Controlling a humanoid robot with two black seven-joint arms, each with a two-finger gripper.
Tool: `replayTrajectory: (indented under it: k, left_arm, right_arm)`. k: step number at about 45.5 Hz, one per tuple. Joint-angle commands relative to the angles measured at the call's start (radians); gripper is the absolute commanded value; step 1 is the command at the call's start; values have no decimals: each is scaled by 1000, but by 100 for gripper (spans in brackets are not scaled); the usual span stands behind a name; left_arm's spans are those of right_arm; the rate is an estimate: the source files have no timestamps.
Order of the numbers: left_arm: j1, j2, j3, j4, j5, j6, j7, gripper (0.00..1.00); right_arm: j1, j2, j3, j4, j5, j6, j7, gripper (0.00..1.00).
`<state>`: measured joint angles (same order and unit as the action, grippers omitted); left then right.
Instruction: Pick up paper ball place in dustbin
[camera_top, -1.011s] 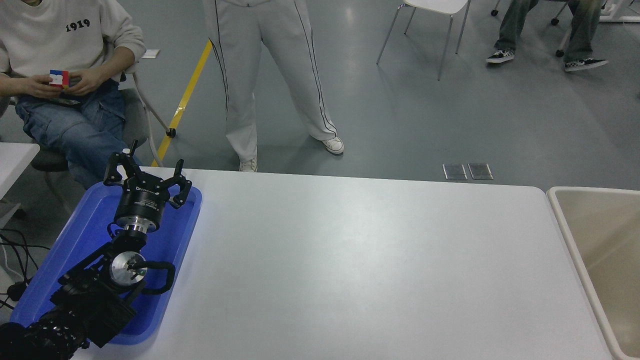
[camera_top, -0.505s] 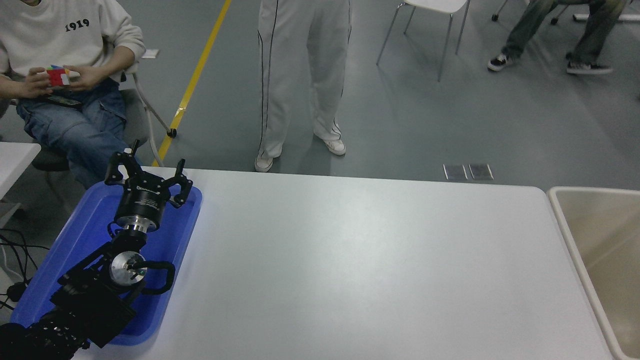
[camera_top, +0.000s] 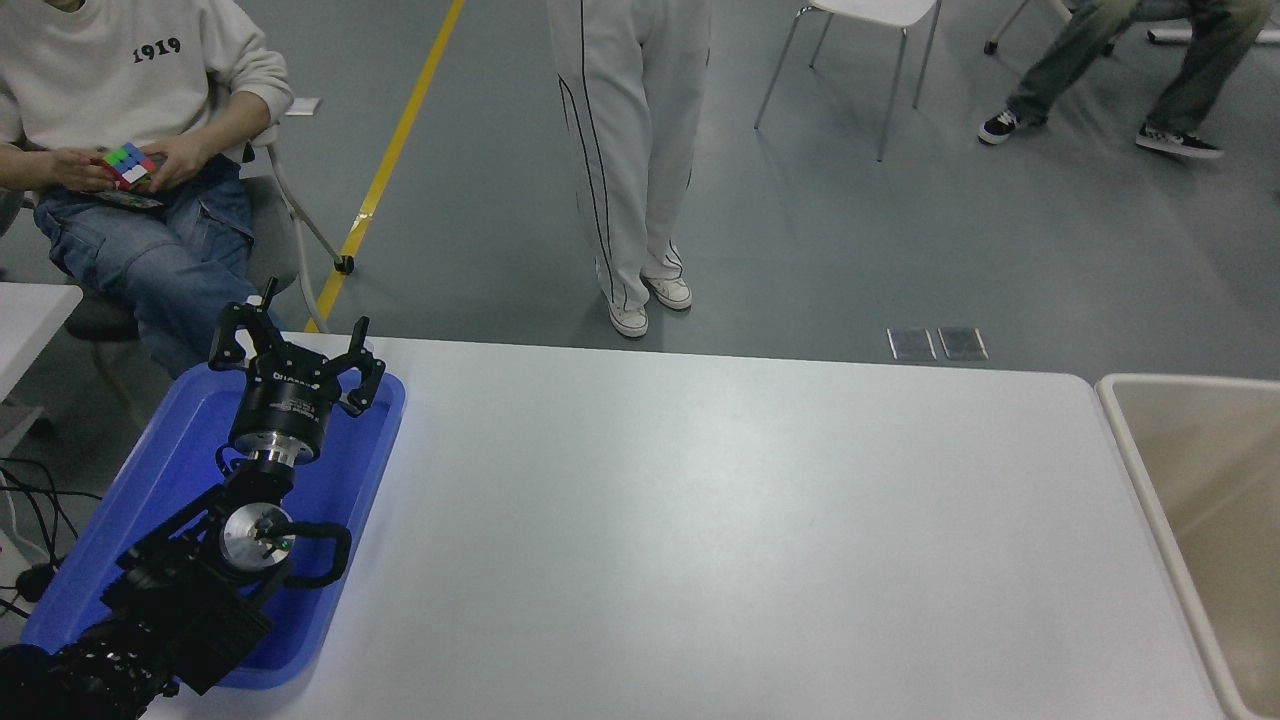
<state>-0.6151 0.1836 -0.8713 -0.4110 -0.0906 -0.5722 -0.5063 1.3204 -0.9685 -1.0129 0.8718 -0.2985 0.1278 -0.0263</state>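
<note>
The beige dustbin stands at the right end of the white table, partly cut off by the picture's edge; the part of its inside that shows holds nothing. No paper ball shows anywhere in view. My left arm is parked at the lower left over a shallow blue tray. Its gripper points away from me, with the fingers spread open and nothing between them. My right arm is out of view.
A person in white trousers stands beyond the table's far edge. A seated person at the top left handles a coloured cube. A chair and another seated person's legs are at the top right.
The standing person has walked to the right along the table's far side. The seated person has turned the cube. My left arm has not moved.
</note>
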Motion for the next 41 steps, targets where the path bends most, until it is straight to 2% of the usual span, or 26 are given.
replayTrajectory:
  k: [1, 12, 32, 41]
  left_arm:
    - [0, 0, 0, 0, 0, 0, -1, 100]
    - [0, 0, 0, 0, 0, 0, -1, 100]
    - [0, 0, 0, 0, 0, 0, -1, 100]
    - [0, 0, 0, 0, 0, 0, -1, 100]
  right_arm:
    - [-306, 82, 243, -195, 2, -97, 0, 0]
    - [-500, 195, 395, -384, 32, -148, 0, 0]
    - [-687, 405, 514, -683, 73, -188, 0, 0]
    - [-702, 433, 527, -709, 73, -191, 0, 0]
